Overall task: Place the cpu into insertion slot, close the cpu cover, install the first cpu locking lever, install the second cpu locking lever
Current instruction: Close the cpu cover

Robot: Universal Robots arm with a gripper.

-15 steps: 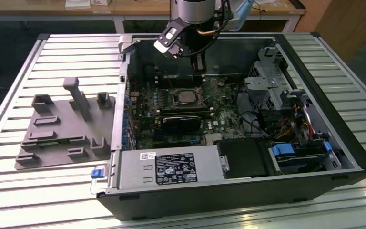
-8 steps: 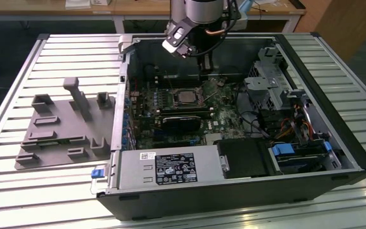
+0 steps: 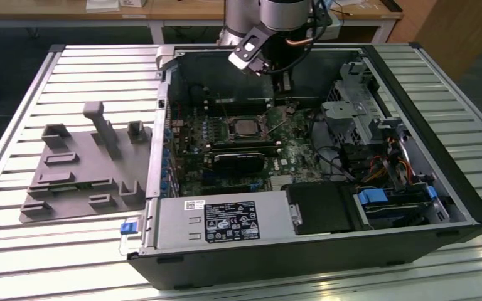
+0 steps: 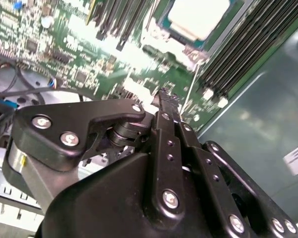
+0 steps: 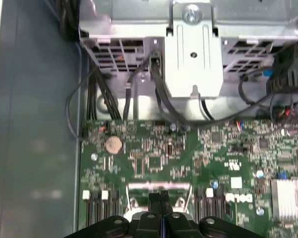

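Silver-grey cpu [image 4: 198, 17] sits in the insertion slot [image 3: 231, 128]; the tool [image 5: 161, 195], fingers [image 4: 162, 111] pressed together, hangs just beside it, probably to make one narrow pushing tip.

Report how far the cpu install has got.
Done: the cpu sits in the insertion slot; the cpu cover still stands open. In hand: the gripper, shut, is low at the slot's edge beside a thin metal rod. Left: closing the cover and both lever steps; latching can't be confirmed.
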